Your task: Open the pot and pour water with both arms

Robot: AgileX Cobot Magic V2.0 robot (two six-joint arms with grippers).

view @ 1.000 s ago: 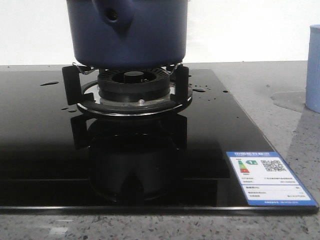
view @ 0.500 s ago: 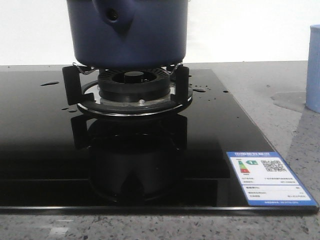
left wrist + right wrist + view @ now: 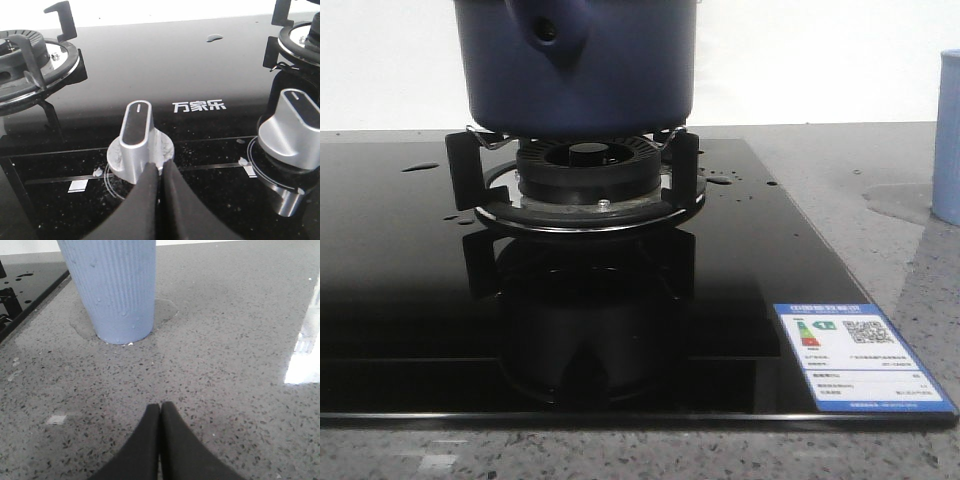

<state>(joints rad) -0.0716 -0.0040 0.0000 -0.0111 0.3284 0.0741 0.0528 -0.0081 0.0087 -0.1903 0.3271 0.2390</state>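
We see the pot [image 3: 578,65] top centre of the front view, sitting on the burner [image 3: 585,180] w/ water [image 3: 719,180] drops on the glass hob [image 3: 400,300] nearby. Left gripper [image 3: 159,172] closed, empty, by a knob [image 3: 137,140]; right gripper [image 3: 160,412] closed, empty, near the cup [image 3: 112,287].

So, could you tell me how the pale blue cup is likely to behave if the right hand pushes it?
The cup is tall and tapers to a narrow base, so a high push may tip it. It stands in a wet patch, so it could slide easily. Its beaded, ribbed wall might feel slippery.
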